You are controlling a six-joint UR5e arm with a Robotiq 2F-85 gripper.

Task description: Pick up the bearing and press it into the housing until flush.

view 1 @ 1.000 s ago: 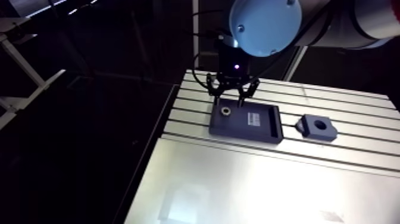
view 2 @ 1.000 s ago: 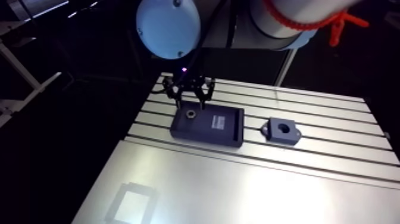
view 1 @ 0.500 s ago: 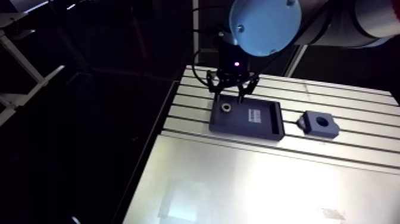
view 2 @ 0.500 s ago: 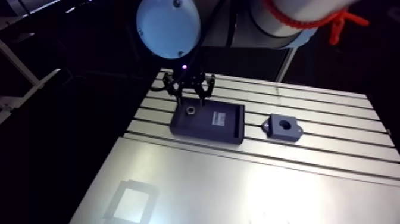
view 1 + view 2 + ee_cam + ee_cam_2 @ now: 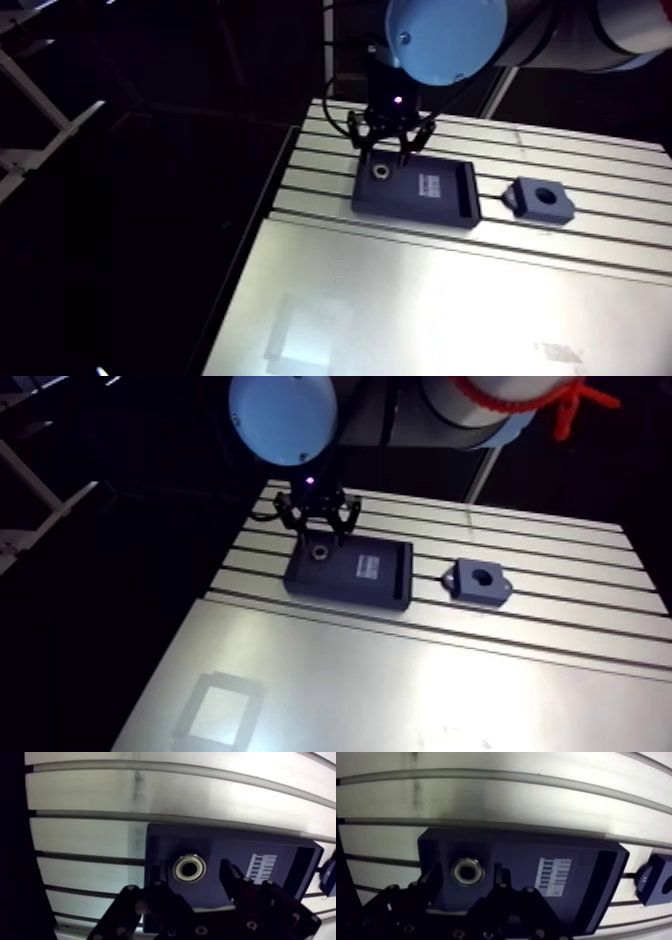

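Note:
The bearing (image 5: 189,868), a small metal ring, lies flat in a dark rectangular tray (image 5: 280,859) on the slotted table. My gripper (image 5: 194,873) hangs just above it and is open. Its fingers (image 5: 231,879) stand on either side of the ring with a gap on each side, touching nothing. In the arm view the gripper (image 5: 388,152) comes down over the tray's left end, where the bearing (image 5: 381,172) shows. The housing (image 5: 541,199), a dark block with a round hole, sits on the table to the right of the tray, apart from it.
A white label with bars (image 5: 262,868) marks the tray's middle, and a raised lip closes its right end. The table's left edge (image 5: 262,215) runs close to the tray, with dark room beyond. A smooth plate (image 5: 450,310) covers the table's near half.
The whole arm view has shifted slightly, so the camera moved. The gripper stays over the bearing and the bearing stays in the tray. Nothing was gripped.

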